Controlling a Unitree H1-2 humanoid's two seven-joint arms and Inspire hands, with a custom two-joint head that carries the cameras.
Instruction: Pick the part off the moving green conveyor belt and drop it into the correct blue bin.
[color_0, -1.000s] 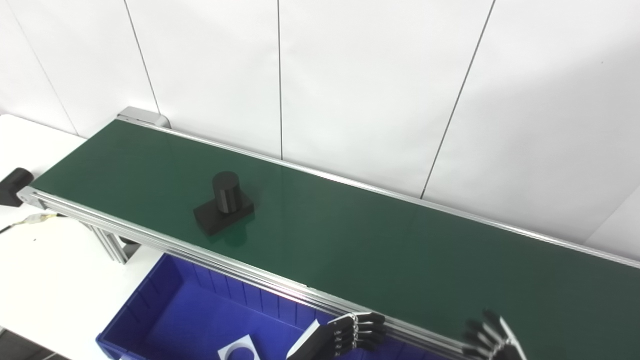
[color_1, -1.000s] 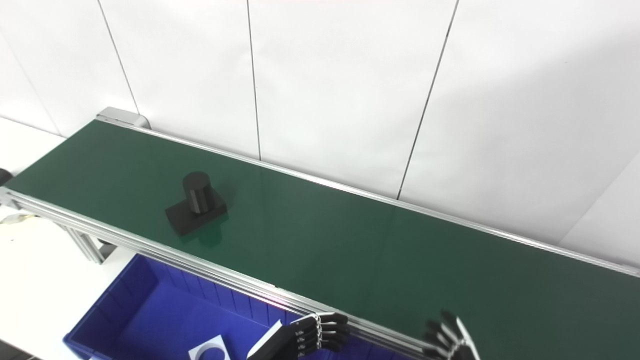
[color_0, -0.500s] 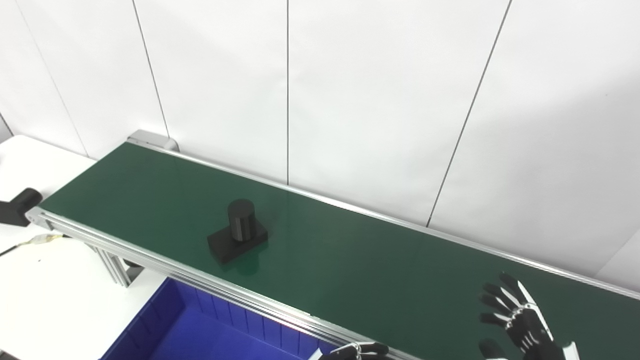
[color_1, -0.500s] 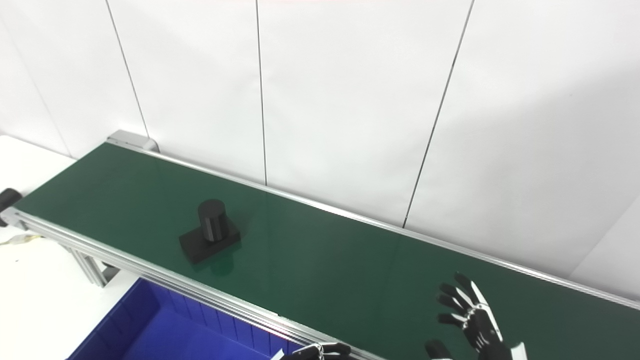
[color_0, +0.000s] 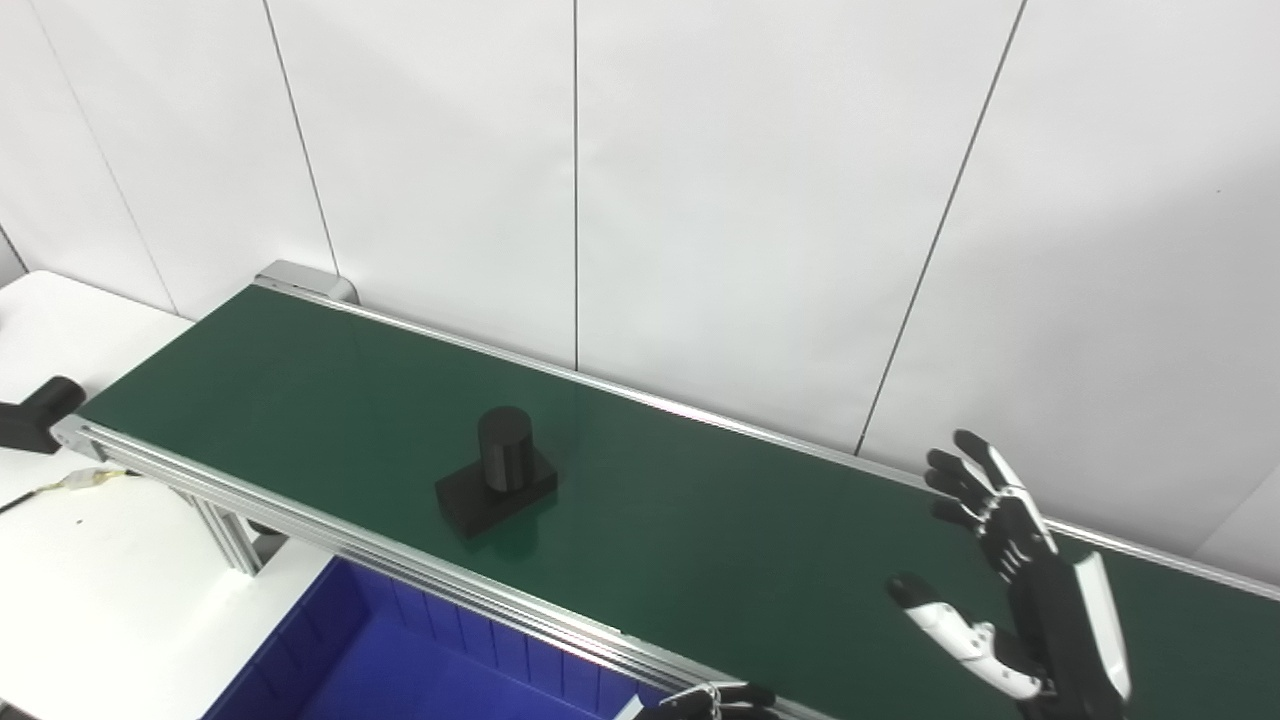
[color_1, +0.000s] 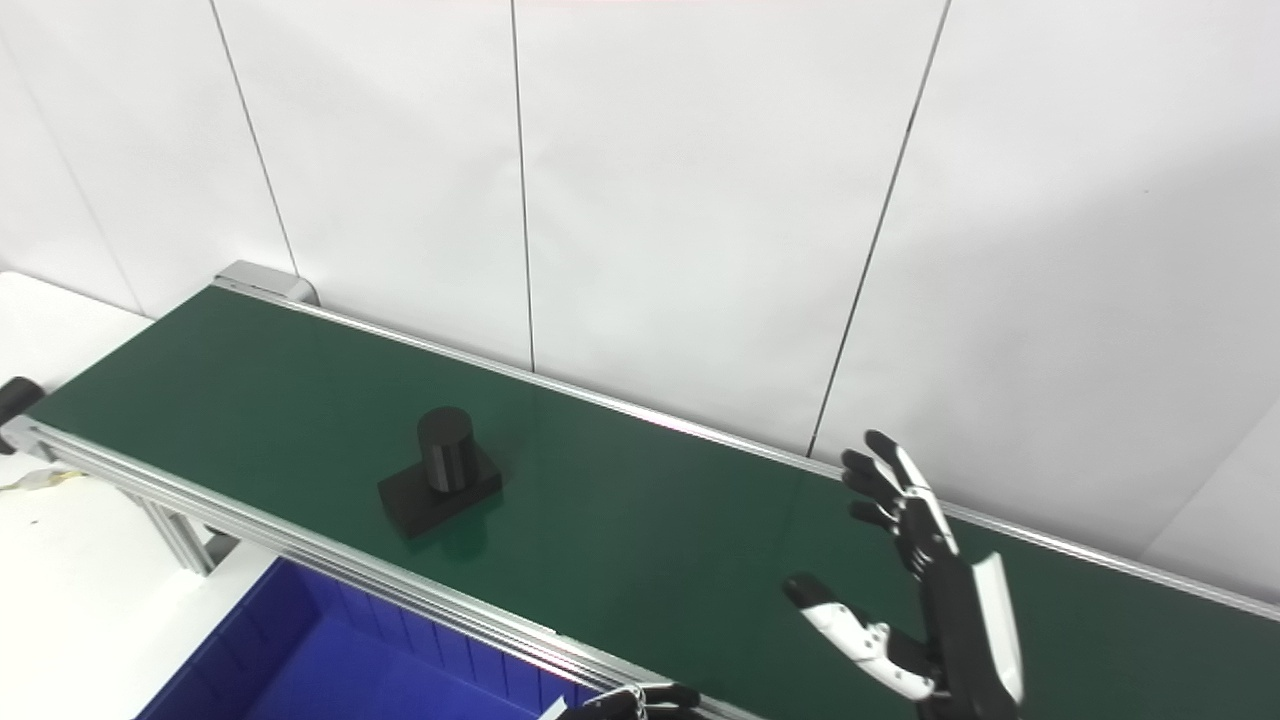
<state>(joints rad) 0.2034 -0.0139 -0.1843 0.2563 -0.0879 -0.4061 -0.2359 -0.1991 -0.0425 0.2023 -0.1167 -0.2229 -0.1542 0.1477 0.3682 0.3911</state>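
A black part (color_0: 496, 484), an upright cylinder on a flat oblong base, rides on the green conveyor belt (color_0: 300, 400) left of the middle. My right hand (color_0: 1010, 570) is raised over the belt's right part, open, fingers spread and thumb out, holding nothing, well to the right of the part. Only the fingertips of my left hand (color_0: 715, 702) show at the bottom edge, below the belt's near rail; they look curled. A blue bin (color_0: 400, 670) sits under the belt's near rail at the bottom left.
A white wall with dark seams stands right behind the belt. A white table (color_0: 90, 560) lies at the left, with a black fixture (color_0: 30, 415) and a cable by the belt's end. The belt's aluminium rail (color_0: 300, 520) runs along its near side.
My right hand has risen from the bottom edge to over the belt, fingers spread. The part has moved a little to the right along the belt. The view tilted upward early on.
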